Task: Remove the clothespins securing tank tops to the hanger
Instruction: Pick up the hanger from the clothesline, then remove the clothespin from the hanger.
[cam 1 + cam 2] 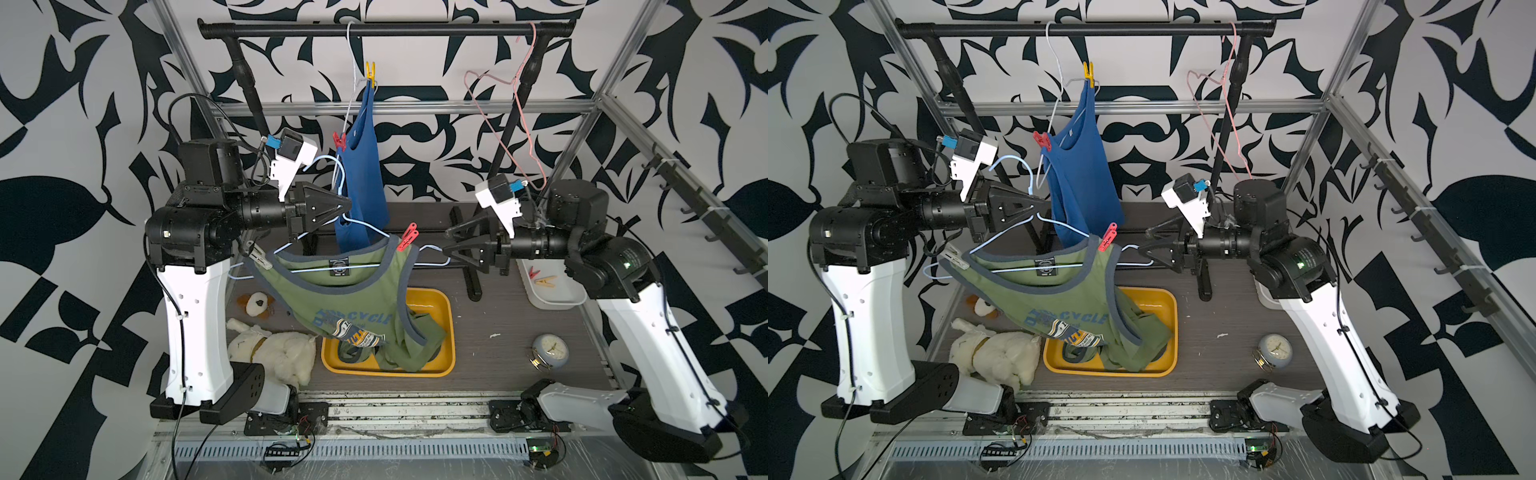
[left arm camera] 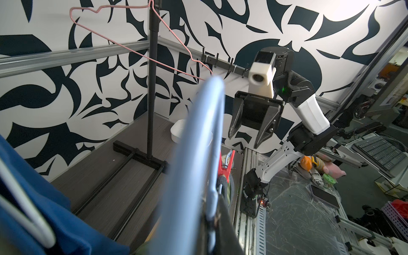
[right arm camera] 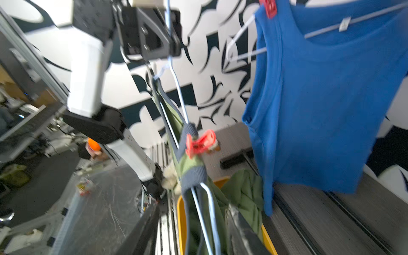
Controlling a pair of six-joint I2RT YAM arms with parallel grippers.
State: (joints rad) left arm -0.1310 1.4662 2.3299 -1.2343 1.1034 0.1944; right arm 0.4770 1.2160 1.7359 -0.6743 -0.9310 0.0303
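My left gripper (image 1: 347, 205) is shut on the neck of a light blue hanger (image 1: 361, 224), seen as a blur in the left wrist view (image 2: 194, 154). An olive green tank top (image 1: 345, 299) hangs from it, pinned by a coral-red clothespin (image 1: 407, 237) (image 3: 199, 143) and a grey clothespin (image 1: 259, 255). My right gripper (image 1: 448, 242) (image 3: 194, 234) is open, with the hanger's end between its fingers. Behind, a blue tank top (image 1: 359, 174) hangs on a white hanger (image 1: 353, 62), held by a yellow clothespin (image 1: 370, 72) and a red clothespin (image 1: 339, 140).
A yellow bin (image 1: 444, 299) under the green top holds more green cloth. A white tray (image 1: 552, 299) at the right holds a red peg (image 1: 532, 273) and a wooden peg (image 1: 545, 281). A pink bare hanger (image 1: 519, 104), plush dog (image 1: 274, 353) and alarm clock (image 1: 549, 351) are nearby.
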